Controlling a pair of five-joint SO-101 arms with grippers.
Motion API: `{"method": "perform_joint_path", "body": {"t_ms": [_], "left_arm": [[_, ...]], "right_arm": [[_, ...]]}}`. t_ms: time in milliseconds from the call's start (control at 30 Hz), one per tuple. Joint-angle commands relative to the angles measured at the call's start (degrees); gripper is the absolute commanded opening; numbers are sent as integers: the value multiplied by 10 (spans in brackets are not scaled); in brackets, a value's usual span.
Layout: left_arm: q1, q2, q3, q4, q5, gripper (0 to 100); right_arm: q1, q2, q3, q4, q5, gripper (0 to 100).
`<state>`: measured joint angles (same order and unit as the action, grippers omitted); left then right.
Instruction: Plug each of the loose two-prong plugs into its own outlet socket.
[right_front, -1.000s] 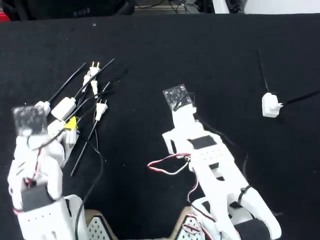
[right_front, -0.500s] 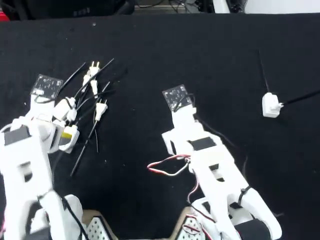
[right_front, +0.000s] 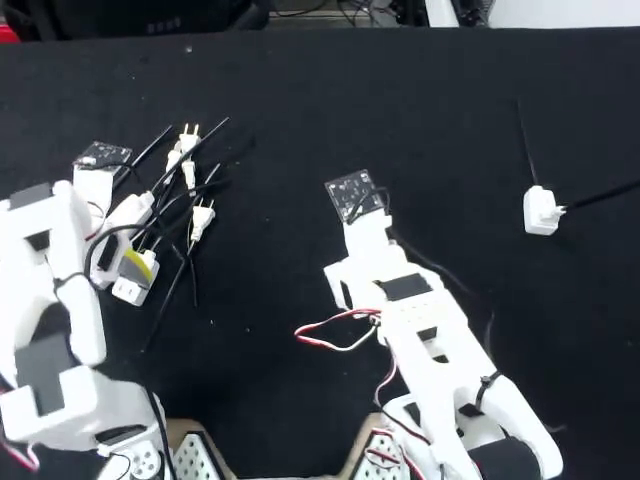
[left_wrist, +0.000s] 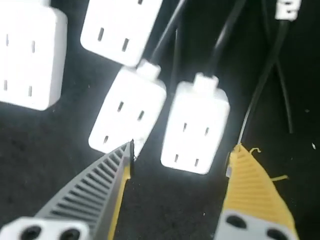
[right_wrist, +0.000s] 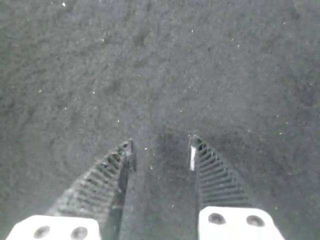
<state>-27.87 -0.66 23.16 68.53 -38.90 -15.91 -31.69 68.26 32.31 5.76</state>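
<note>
A black-covered table (right_front: 400, 90) carries two white robot arms that rise from its near edge. The left arm (right_front: 45, 300) stands by the left edge, bent over a cluster of white socket blocks (left_wrist: 195, 127) with black cables (right_front: 165, 290). The right arm (right_front: 430, 330) stretches toward the middle of the table.

The left gripper (left_wrist: 184, 146) hangs above the blocks with its jaws spread wide and nothing held. One block lies in line with the gap between them, and the grey finger's tip (left_wrist: 117, 165) overlaps the corner of the neighbouring block; I cannot tell whether it touches. The right gripper (right_wrist: 161, 141) is partly open over bare black cloth and grips nothing.

Four small white two-prong plugs (right_front: 190, 172) lie loose just beyond the socket cluster, toward the far left corner, none plugged in. A lone white socket block, with a plug (right_front: 541, 212) on a black lead already in it, lies well apart, near the right edge
</note>
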Motion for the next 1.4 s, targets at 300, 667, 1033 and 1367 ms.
{"method": "perform_joint_path", "body": {"t_ms": [300,667,1033,1367], "left_arm": [[79,87,-58,22,40,310],[64,84,-46,43,46,205],[67,55,-12,19,50,116],[180,-193,-10,134,162,116]], "right_arm": [[-6,-15,-2,-10,-1,159],[-5,-15,-2,-11,1,159],[-4,-15,-2,-11,1,159],[61,-20,-11,-14,-4,159]]}}
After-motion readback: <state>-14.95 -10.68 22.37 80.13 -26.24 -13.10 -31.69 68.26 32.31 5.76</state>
